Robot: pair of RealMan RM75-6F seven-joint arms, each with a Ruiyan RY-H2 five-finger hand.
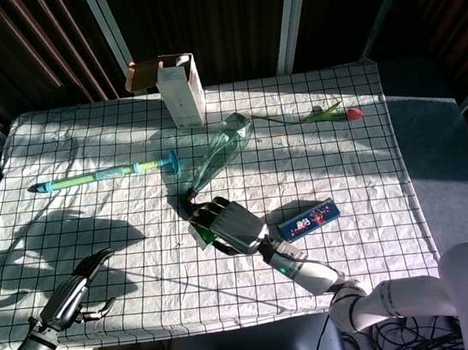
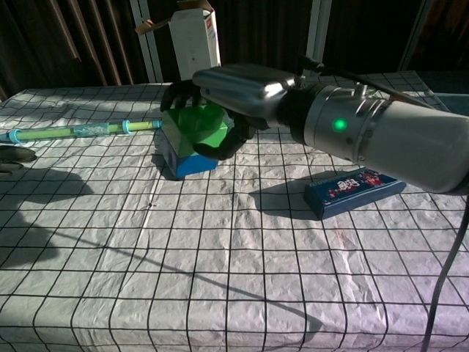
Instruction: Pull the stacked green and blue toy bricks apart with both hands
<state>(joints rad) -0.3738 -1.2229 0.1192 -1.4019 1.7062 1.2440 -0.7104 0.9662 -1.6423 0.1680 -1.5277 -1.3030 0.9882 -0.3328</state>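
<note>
Checked tablecloth [image 2: 220, 293], right hand [image 2: 234, 92] gripping one green brick [image 2: 196, 126], one blue brick [image 2: 187, 163]

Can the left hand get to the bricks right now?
Probably yes. The right hand holds the bricks up off the table, and only bare cloth lies between them and the left hand, which is open at the table's near left edge.

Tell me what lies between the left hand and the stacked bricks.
Nothing visible. The left hand hangs open at the table's near-left edge, and only bare checked cloth separates it from the green and blue bricks, which the right hand grips and has tilted.
</note>
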